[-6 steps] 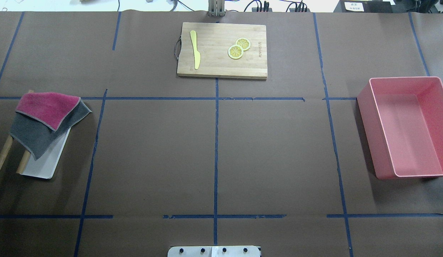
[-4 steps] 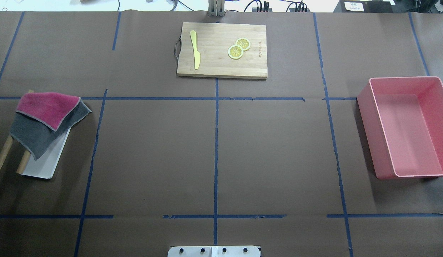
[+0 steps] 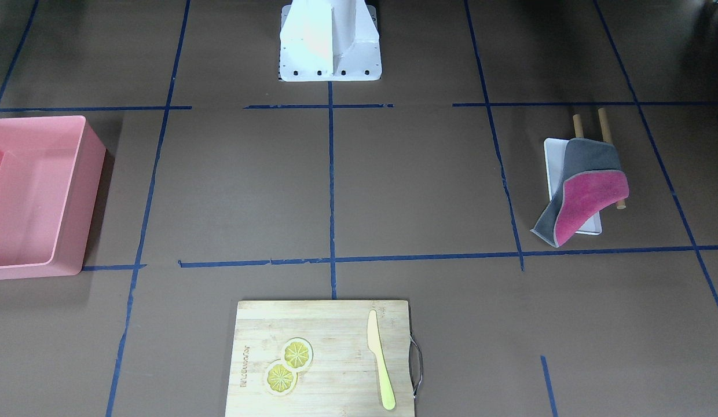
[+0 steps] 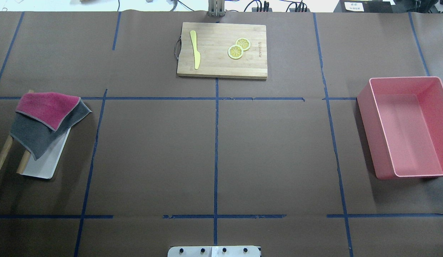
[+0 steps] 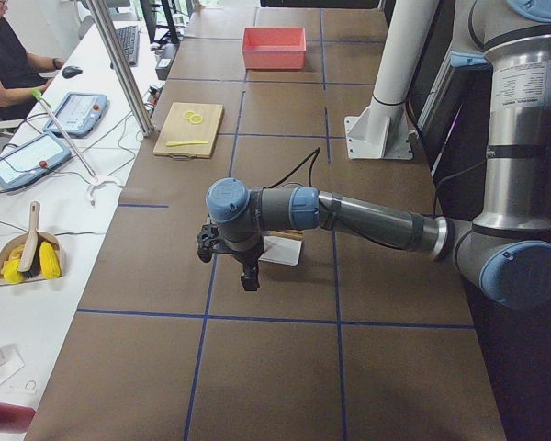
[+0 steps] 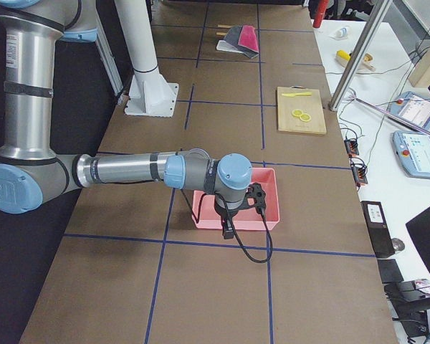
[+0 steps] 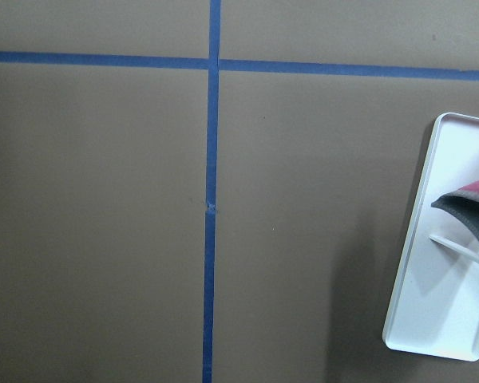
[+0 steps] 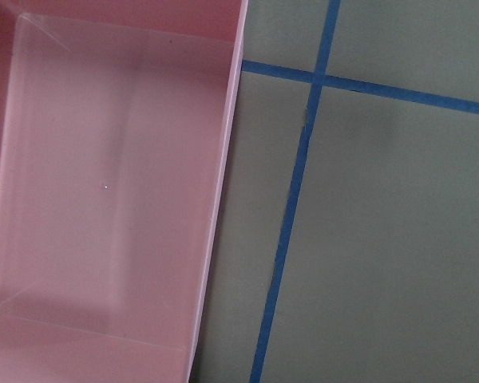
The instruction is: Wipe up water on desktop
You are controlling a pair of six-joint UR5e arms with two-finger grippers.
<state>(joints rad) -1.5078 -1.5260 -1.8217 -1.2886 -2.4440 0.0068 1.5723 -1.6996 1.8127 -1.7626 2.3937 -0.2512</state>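
The desktop (image 4: 153,153) is a matte dark-brown surface marked by blue tape lines; I see no water on it. A pink and grey cloth (image 4: 46,117) lies folded over a small white tray (image 4: 46,166) and two wooden rods at the left edge; it also shows in the front view (image 3: 585,191) and the left wrist view (image 7: 471,201). My left gripper (image 5: 248,276) hangs above the desktop beside the tray. My right gripper (image 6: 228,229) hangs at the pink bin's near edge. Both show only in side views, and both are open.
An empty pink bin (image 4: 407,125) stands at the right edge. A wooden cutting board (image 4: 214,62) at the far middle holds a yellow knife (image 4: 195,50) and two lemon slices (image 4: 235,51). The robot's white base (image 3: 330,40) is at the near middle.
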